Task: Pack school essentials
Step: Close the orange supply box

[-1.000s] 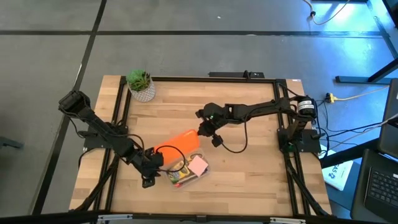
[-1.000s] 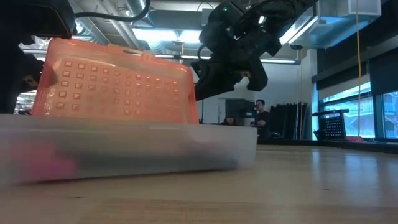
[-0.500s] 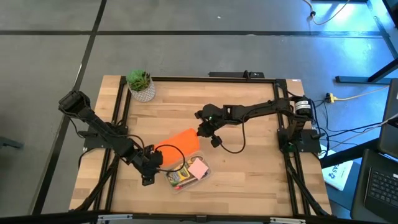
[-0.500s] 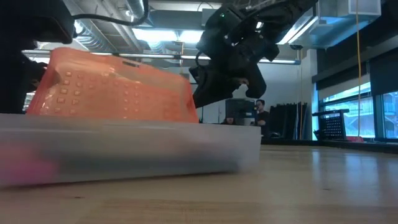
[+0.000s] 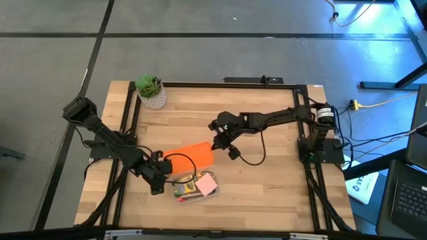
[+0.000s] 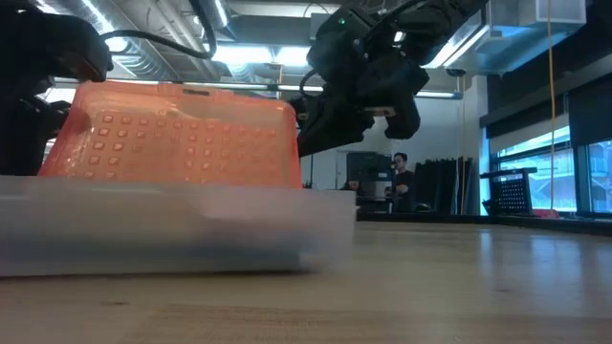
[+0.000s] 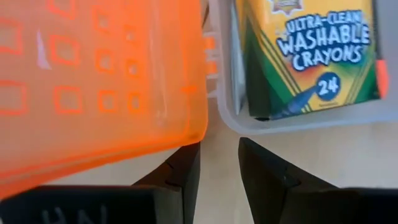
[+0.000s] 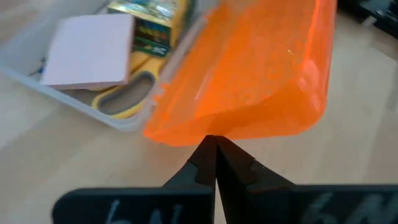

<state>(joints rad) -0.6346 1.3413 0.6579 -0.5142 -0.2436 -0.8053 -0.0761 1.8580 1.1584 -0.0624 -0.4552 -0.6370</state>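
A clear case [image 5: 179, 197] lies open at the table's middle front, its orange perforated lid [image 5: 193, 155] raised on the far side. Inside it lie a green-and-yellow crayon box [image 7: 305, 56], a pink note pad [image 8: 90, 50] and yellow-handled scissors [image 8: 124, 99]. My left gripper [image 7: 217, 162] stands at the case's left end near the hinge, its fingers a little apart with bare wood between them. My right gripper [image 8: 214, 146] is shut at the lid's right end. My left gripper stands with its fingertips [image 7: 186, 152] just below the lid's corner and the case's corner [image 7: 233, 121]; whether they touch either, I cannot tell. My right gripper meets the edge of the lid's right end [image 8: 214, 132] with its shut fingertips, coming slanting down from the table's right side. The lid stands raised, hinged to the case on the table.
A green potted plant [image 5: 151, 90] stands at the far left corner. Bare wood lies to the right of the case and in front of it. In the low view a person [image 6: 397, 177] shows in the room beyond the table.
The case has slid a little toward the table's left edge and turned slightly, its lid staying raised after tipping briefly. My left gripper has tipped at the wrist beside the case. My right gripper has stayed shut at the lid's right end.
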